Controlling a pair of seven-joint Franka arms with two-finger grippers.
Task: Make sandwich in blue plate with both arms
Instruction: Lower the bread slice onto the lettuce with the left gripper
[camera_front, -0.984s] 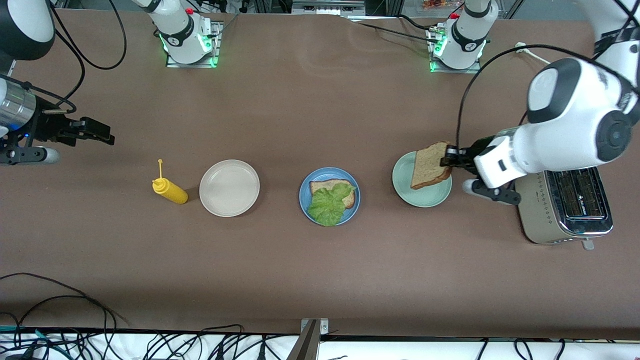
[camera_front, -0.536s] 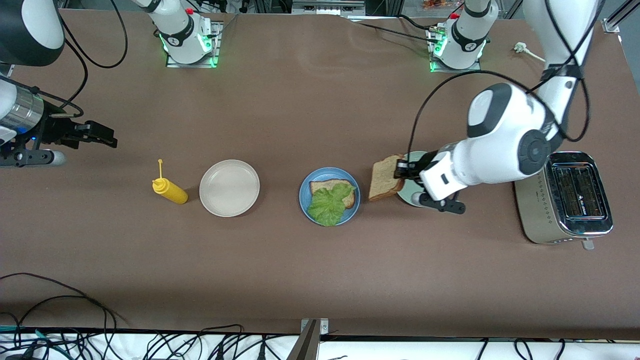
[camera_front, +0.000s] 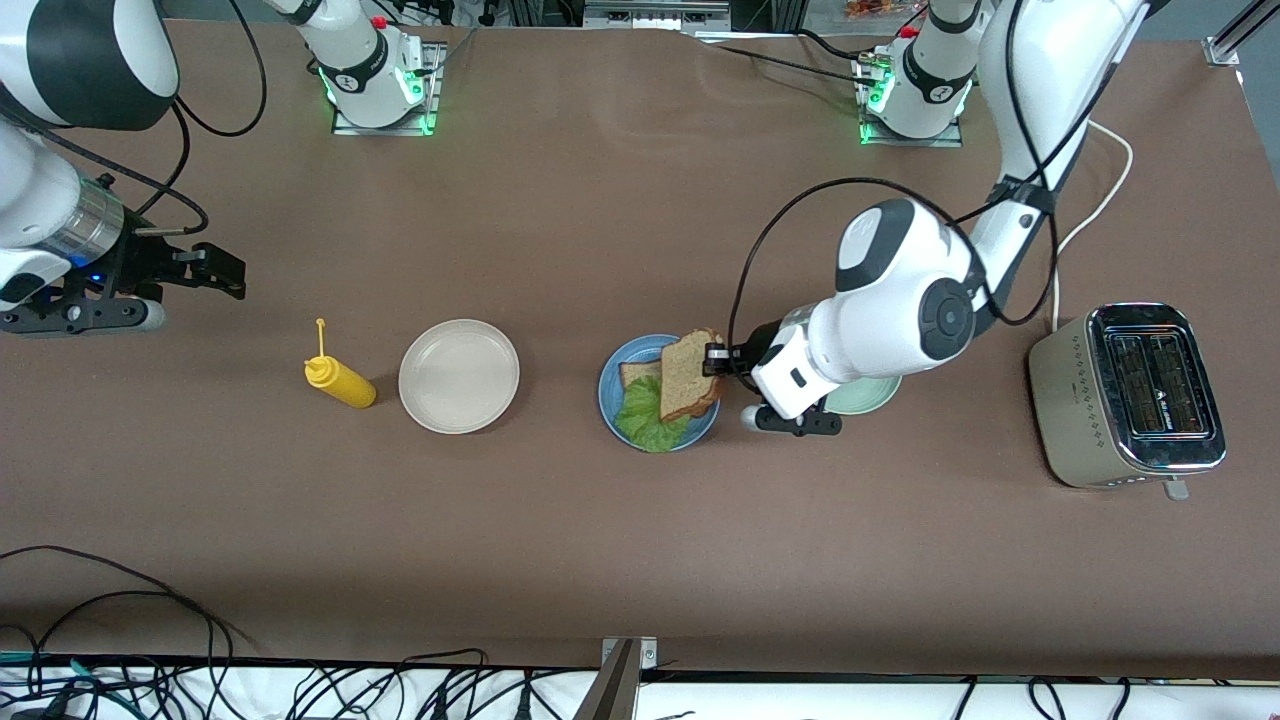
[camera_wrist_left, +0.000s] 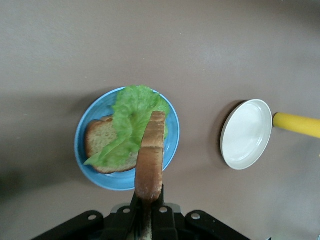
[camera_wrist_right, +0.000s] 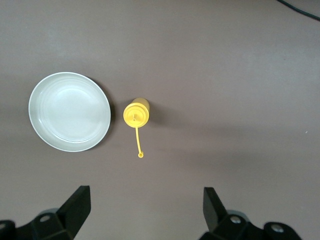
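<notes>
Now left jaws gripping bread slice (camera_front: 689, 375) edge over blue plate (camera_front: 612, 374), right gripper (camera_front: 232, 279) wide

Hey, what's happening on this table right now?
A sandwich is being built. The left pincer is shut on the top bread slice, holding it over the blue plate, where a bread slice with lettuce lies. The right pincer waits open over the right arm's end of the table.
</notes>
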